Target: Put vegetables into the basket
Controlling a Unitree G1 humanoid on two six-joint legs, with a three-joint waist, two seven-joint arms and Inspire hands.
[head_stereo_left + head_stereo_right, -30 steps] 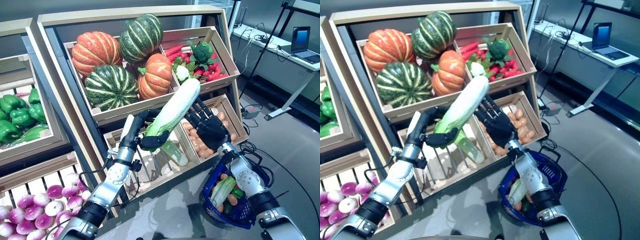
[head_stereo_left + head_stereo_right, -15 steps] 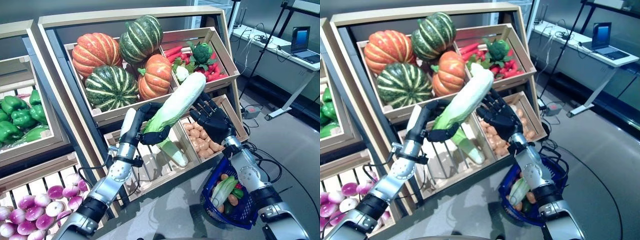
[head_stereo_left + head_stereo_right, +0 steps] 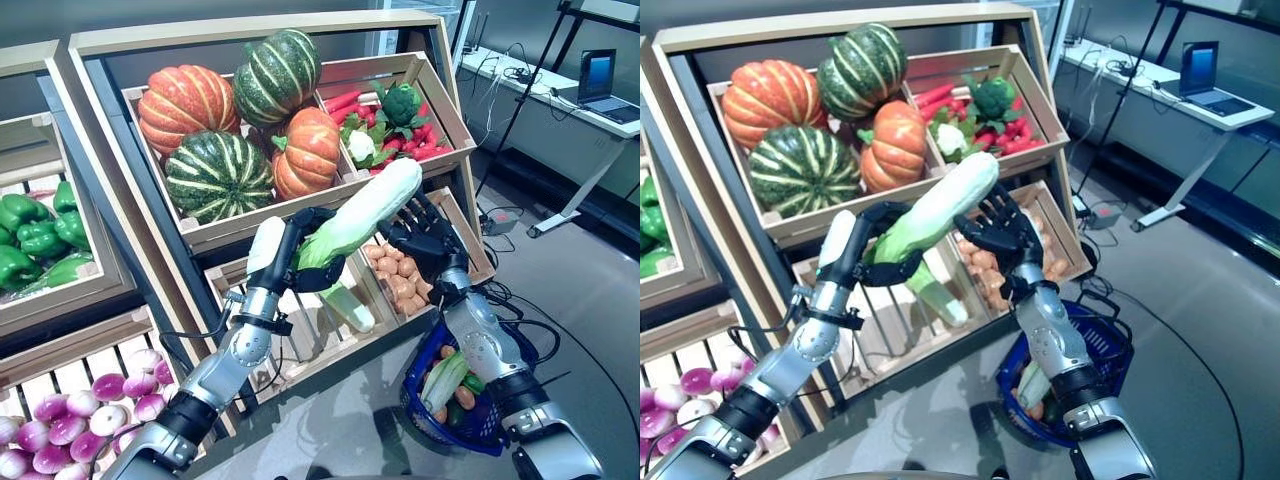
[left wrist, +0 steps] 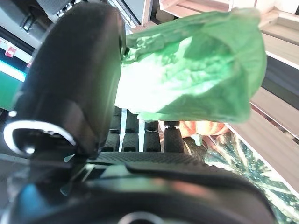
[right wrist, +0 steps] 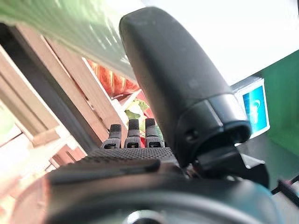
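Observation:
A long white and green cabbage (image 3: 358,211) hangs in front of the lower crates, white end up to the right. My left hand (image 3: 305,258) is shut round its green leafy end (image 4: 196,70). My right hand (image 3: 425,238) is open, fingers spread, right beside the cabbage's white part, just under it. The blue basket (image 3: 500,425) sits low at the right under my right forearm and holds another cabbage (image 3: 441,381) and several small vegetables.
A wooden stand holds pumpkins (image 3: 305,150) in the upper crate, chillies and broccoli (image 3: 402,105) beside them, potatoes (image 3: 396,285) and one more cabbage (image 3: 347,306) in the lower crates. Green peppers (image 3: 35,235) and purple onions (image 3: 85,415) lie at the left. A desk with a laptop (image 3: 603,85) stands far right.
My left hand has carried the cabbage up and to the right. My right hand has moved from over the potatoes to the cabbage's white end.

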